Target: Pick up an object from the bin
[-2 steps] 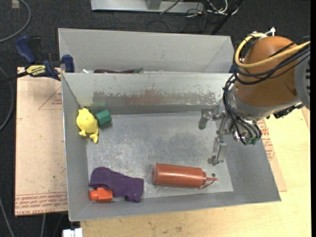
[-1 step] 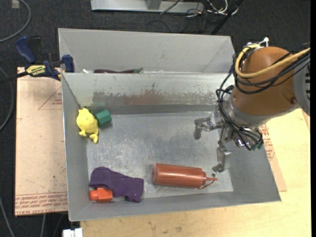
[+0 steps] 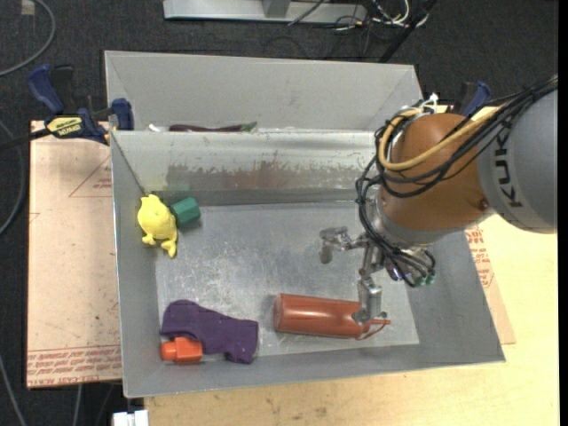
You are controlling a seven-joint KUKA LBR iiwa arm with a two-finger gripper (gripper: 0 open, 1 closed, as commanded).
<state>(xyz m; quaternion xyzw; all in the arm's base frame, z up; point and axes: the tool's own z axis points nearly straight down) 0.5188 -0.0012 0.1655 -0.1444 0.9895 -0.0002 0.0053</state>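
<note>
Hovering end effector [image 3: 349, 278] — beside red cylinder [image 3: 318, 316], arm [image 3: 524, 167] lettered "KU"

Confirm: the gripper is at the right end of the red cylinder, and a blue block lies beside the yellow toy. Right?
In the camera view the block beside the yellow toy is green, not blue. The gripper is at the red cylinder's right end.

A: What thing is it?
B: A red-brown cylinder [image 3: 315, 316], long and round.
A: And how does it lie?
B: Flat on its side, left to right, on the floor of the bin [image 3: 266, 247], near the front wall.
</note>
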